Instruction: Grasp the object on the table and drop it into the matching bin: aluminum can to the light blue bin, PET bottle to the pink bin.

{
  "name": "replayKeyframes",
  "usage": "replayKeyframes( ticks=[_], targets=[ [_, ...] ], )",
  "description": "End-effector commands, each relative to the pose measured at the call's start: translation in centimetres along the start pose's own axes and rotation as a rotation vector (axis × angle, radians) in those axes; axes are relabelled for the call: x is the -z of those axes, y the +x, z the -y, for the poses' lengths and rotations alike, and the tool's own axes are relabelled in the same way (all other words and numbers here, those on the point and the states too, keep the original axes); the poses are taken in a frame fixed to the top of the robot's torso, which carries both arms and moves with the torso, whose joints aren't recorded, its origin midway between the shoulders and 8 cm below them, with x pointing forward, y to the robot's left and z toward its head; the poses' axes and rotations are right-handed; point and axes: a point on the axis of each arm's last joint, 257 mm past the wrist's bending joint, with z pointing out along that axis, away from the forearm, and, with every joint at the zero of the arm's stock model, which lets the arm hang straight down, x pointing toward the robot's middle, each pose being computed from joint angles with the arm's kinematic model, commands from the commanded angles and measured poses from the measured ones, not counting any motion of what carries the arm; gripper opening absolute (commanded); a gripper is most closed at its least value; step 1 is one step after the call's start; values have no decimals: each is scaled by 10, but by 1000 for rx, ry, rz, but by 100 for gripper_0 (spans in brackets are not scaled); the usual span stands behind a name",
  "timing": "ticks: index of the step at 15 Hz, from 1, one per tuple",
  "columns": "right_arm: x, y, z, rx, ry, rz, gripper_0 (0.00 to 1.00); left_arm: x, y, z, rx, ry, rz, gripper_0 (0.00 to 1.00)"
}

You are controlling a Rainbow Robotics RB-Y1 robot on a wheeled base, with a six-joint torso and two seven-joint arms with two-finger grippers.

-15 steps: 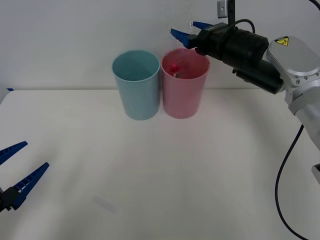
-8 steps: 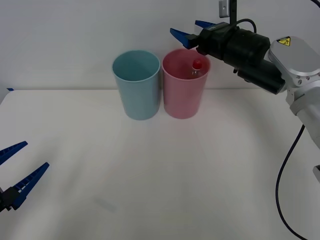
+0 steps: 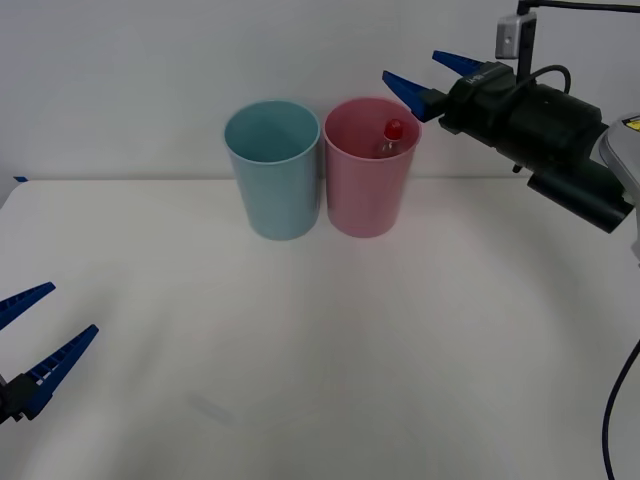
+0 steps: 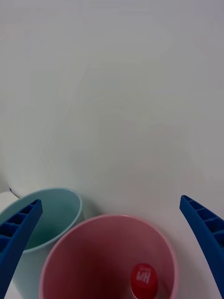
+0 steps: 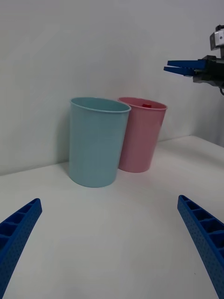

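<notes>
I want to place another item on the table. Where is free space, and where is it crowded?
The table is bare in front of the light blue bin and the pink bin, up to the open left pincer. It is crowded at the back: the bins almost touch, with the open right pincer above.

Place: a robot test lab or demo bench, not a home or shop.
Surface: a wide, plain white desk (image 3: 320, 340), bare of household clutter.
Backdrop: a blank white wall (image 3: 150, 60) rising straight from the far edge of the desk, at 12 o'clock.
Props: a light blue bin (image 3: 272, 168) and a pink bin (image 3: 371, 165), same shape, set side by side toward 12 o'clock like sorting targets.
Hardware: a black robot arm (image 3: 545, 135) with a cable and a yellow warning sticker, at 2 o'clock.
</notes>
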Motion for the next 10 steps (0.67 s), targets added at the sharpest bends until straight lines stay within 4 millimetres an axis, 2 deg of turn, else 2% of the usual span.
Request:
replayKeyframes(
  ticks=[1,4,7,10],
  targets=[
    [42,8,6,15,31,7,100,0,0,0,0,0,0,100],
    [96,21,8,46,49,-11,100,0,0,0,0,0,0,100],
    [138,37,18,174,94,-40,100,0,0,0,0,0,0,100],
    [173,53,21,211,119,-55,100,0,0,0,0,0,0,100]
  ],
)
